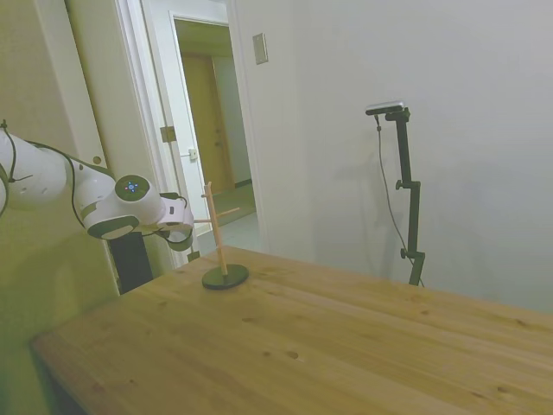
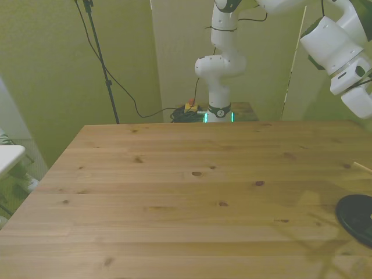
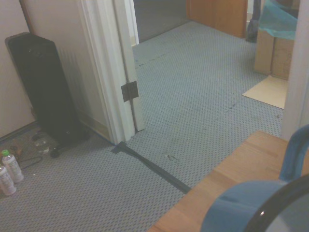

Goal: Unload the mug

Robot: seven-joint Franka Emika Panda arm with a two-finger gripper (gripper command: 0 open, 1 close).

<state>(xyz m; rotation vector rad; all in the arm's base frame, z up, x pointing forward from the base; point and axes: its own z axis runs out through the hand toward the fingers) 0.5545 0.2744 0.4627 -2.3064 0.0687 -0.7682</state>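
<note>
The mug (image 3: 241, 209) shows only in the wrist view. It is very close to the camera, teal-blue with a dark rim and a loop handle (image 3: 293, 153), and lies over the table's corner. In the side view the gripper (image 1: 181, 239) sits at the wooden peg stand (image 1: 221, 242), level with its side pegs, and the mug is hidden there. The stand's dark round base (image 1: 225, 277) rests near the table's far left corner. In the front view the gripper (image 2: 356, 96) hangs at the right edge above the base (image 2: 357, 217), partly cut off.
The wooden table (image 1: 328, 346) stretches wide toward the side view's right. The stand is close to the table edge (image 3: 212, 186). Beyond it is carpeted floor, a door frame (image 3: 116, 72), a black upright unit (image 3: 43, 87), small bottles (image 3: 9, 169) and cardboard boxes (image 3: 270, 53).
</note>
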